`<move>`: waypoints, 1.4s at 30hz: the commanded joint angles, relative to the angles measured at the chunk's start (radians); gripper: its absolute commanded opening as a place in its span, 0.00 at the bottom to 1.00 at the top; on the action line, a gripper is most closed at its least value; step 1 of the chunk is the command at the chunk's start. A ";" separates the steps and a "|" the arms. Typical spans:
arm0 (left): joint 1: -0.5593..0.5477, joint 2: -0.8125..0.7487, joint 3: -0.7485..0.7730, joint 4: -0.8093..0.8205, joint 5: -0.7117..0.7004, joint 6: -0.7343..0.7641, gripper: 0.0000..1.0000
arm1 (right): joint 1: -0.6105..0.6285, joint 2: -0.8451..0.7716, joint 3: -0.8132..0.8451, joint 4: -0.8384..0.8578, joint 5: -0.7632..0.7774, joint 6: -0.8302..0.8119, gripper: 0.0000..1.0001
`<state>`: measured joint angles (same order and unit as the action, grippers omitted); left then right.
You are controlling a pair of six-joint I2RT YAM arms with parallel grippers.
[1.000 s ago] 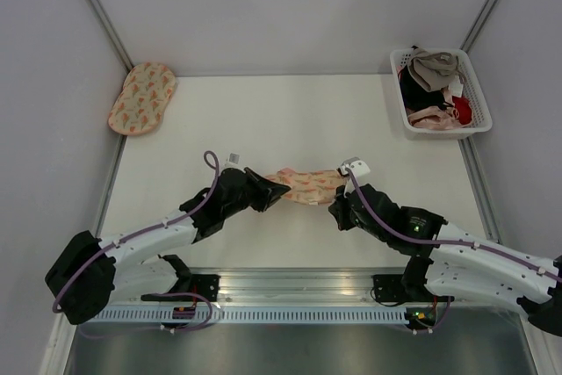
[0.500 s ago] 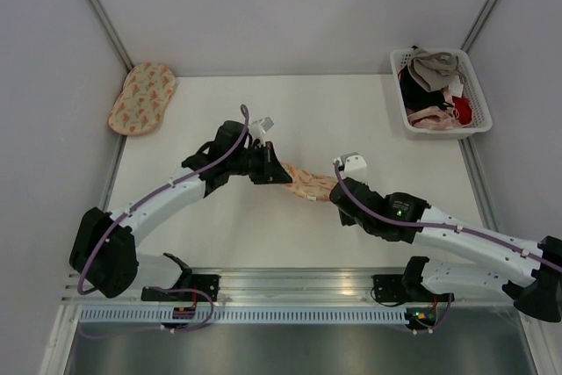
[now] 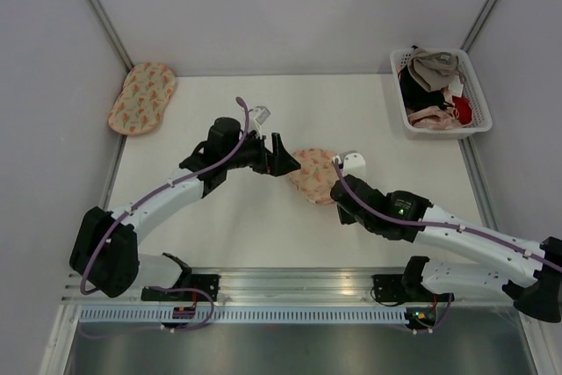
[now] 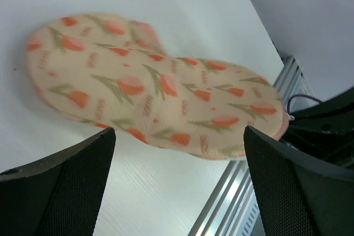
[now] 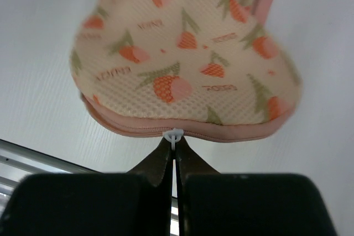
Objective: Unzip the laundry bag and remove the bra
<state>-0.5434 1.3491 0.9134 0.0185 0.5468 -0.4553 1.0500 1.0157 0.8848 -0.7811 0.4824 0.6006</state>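
The laundry bag [image 3: 309, 173], cream-peach with an orange-red print and a pink zip edge [image 5: 182, 132], hangs from my right gripper above the white table between the arms; its zip looks closed. My right gripper [image 3: 336, 192] is at the bag's near right edge. In the right wrist view the right gripper [image 5: 175, 146] is shut on the small white zip pull [image 5: 175, 135]. My left gripper [image 3: 282, 157] stands open just left of the bag. In the left wrist view the left gripper [image 4: 178, 136] has its fingers spread wide below the bag [image 4: 149, 87], touching nothing. The bra is hidden.
A second pouch of the same look [image 3: 142, 97] lies at the far left against the wall. A white plastic basket [image 3: 479, 103] with several garments stands at the far right corner. The metal rail [image 3: 290, 292] runs along the near edge.
My left gripper has let go of the bag's left end and opened, after moving up and away. The bag, stretched between both grippers before, now hangs loose from the right gripper.
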 commanded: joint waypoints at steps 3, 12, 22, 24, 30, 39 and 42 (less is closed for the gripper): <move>-0.003 -0.149 -0.165 -0.047 -0.229 -0.193 1.00 | 0.001 0.055 -0.021 0.074 -0.047 -0.033 0.00; -0.179 -0.694 -0.474 -0.104 -0.264 -0.815 1.00 | 0.041 0.185 -0.066 0.336 -0.258 -0.030 0.01; -0.291 -0.549 -0.578 0.092 -0.324 -0.965 1.00 | 0.137 0.290 -0.055 0.514 -0.389 -0.007 0.00; -0.291 -0.496 -0.567 0.125 -0.338 -0.961 1.00 | 0.140 0.271 -0.061 0.514 -0.386 -0.002 0.00; -0.285 -0.352 -0.516 0.191 -0.390 -0.956 1.00 | 0.162 0.219 -0.098 0.519 -0.378 0.018 0.01; -0.239 -0.257 -0.473 0.251 -0.447 -0.944 0.42 | 0.186 0.231 -0.103 0.520 -0.381 0.013 0.00; -0.184 -0.277 -0.473 0.213 -0.424 -0.910 0.12 | 0.188 0.227 -0.104 0.500 -0.373 0.013 0.00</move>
<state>-0.7773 1.0882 0.4107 0.1905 0.1345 -1.3891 1.2278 1.2510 0.7792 -0.2913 0.1093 0.6064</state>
